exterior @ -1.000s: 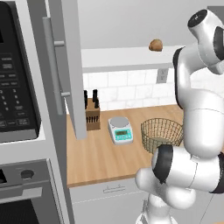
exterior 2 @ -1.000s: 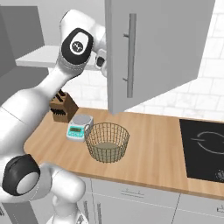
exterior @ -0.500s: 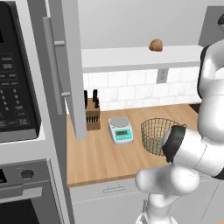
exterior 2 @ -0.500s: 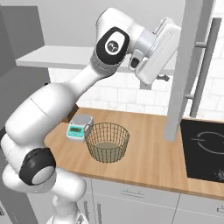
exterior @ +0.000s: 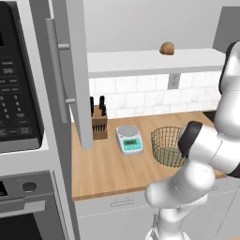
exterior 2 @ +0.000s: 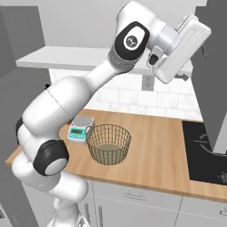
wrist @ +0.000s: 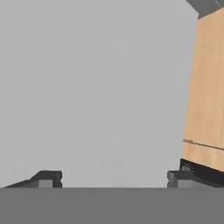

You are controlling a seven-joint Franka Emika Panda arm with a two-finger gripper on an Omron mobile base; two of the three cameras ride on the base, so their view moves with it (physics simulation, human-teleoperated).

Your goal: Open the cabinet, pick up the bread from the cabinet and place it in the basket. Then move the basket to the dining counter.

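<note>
The cabinet stands open: its left door [exterior: 70, 70] swings out toward me and its right door [exterior 2: 217, 75] is swung wide. The bread [exterior: 167, 48], a small brown bun, sits on the white shelf [exterior: 140, 60]. Below it, the wire basket [exterior: 168, 146] [exterior 2: 108, 144] rests on the wood worktop with nothing in it. My gripper [exterior 2: 203, 48] is up high against the inner face of the right door, well to the right of the bread. In the hand view the gripper [wrist: 113, 179] is open, facing a flat grey panel with nothing between the fingertips [wrist: 46, 178]. The dining counter is out of view.
A kitchen scale [exterior: 129, 139] and a knife block [exterior: 97, 122] stand left of the basket. A black microwave [exterior: 18, 89] and an oven fill the left side. A dark cooktop [exterior 2: 208, 153] lies right of the basket. White tile backs the worktop.
The arm has swung to the right from the shelf area, and the right cabinet door has gone from half open to wide open. Bread, basket and left door have stayed put.
</note>
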